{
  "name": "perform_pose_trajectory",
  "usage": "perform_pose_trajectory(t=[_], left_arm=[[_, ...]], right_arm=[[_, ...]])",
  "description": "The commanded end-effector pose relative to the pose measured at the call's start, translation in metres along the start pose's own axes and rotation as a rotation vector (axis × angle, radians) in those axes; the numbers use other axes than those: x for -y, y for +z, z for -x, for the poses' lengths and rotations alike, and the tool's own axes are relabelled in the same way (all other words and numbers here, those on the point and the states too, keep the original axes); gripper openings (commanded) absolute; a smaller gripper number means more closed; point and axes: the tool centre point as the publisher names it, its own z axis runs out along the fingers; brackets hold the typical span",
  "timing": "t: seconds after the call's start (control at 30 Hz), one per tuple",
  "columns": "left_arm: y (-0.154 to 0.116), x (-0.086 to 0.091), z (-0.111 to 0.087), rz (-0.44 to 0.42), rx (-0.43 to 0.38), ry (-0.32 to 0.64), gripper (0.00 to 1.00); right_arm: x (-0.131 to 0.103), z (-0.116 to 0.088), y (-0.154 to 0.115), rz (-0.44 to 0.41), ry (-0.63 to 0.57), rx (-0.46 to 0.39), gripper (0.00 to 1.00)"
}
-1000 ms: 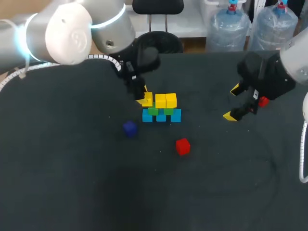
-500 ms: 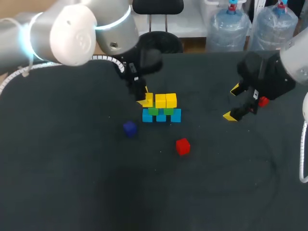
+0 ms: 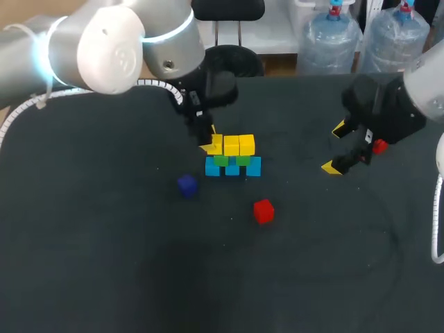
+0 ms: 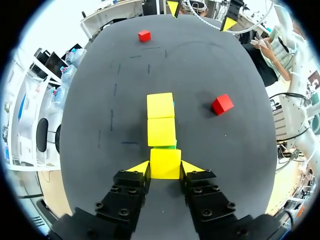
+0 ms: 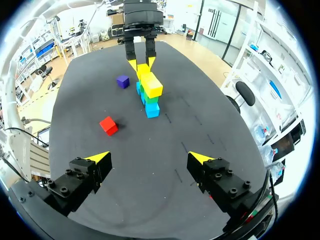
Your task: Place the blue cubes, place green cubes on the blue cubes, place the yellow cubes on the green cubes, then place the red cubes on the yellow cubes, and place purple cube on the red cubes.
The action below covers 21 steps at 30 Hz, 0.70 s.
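Note:
Three blue cubes form a row mid-table with two green cubes on top. Two yellow cubes rest on the green ones. My left gripper is shut on a third yellow cube at the row's left end, just short of its neighbour. A purple cube lies in front-left of the stack and a red cube in front of it. A second red cube lies by my right gripper, which hangs open far right of the stack.
The table is covered in black cloth. In the left wrist view one red cube lies to the right of the stack and one beyond it, the farther one close to my right gripper's yellow tips.
My left arm has shifted slightly to the right, bringing its yellow cube closer to the other two yellow cubes. The right arm has not moved.

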Motion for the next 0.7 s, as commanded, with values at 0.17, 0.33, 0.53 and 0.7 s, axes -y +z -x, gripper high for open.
perform_pose_trajectory(t=[0.17,0.33,0.53,0.7], left_arm=[[0.0005,-0.003,0.0018,-0.006,-0.006,0.003,0.0],[0.0009,-0.0034,0.0023,-0.007,-0.007,0.004,0.0],[0.0019,-0.0035,0.003,-0.008,-0.01,0.007,0.0],[0.0024,-0.0037,0.0032,-0.009,-0.012,0.007,0.0]], right_arm=[[0.001,0.0001,0.0011,0.002,-0.001,0.002,1.0],[0.001,0.0001,0.0011,0.002,-0.001,0.002,1.0],[0.001,0.0001,0.0011,0.002,-0.001,0.002,1.0],[0.001,0.0001,0.0011,0.002,-0.001,0.002,1.0]])
